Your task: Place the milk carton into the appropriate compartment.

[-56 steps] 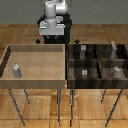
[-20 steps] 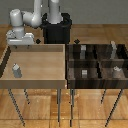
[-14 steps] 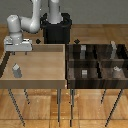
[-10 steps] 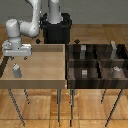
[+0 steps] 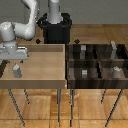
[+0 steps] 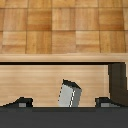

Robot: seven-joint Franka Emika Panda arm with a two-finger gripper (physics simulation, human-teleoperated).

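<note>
Currently, in the exterior view, the white robot arm (image 5: 22,27) reaches to that view's left, over a light wooden tray (image 5: 42,72) that stands on thin metal legs. Its hand (image 5: 11,59) hangs above the tray's left part, directly over the milk carton (image 5: 16,71), a small pale grey box standing on the tray floor near the left wall. The hand looks close above the carton, but whether it touches it cannot be told. The wrist view shows the carton (image 6: 69,95) lying between two dark fingertips (image 6: 20,102), which sit well apart on either side of it with clear gaps, so the hand is spread wide and grips nothing. In that view the carton appears tilted. At the exterior view's right, just beside the wooden tray, is a dark bin (image 5: 95,75) split into four compartments, each holding a small grey object (image 5: 84,73). Wooden floor (image 5: 100,112) lies beneath
</note>
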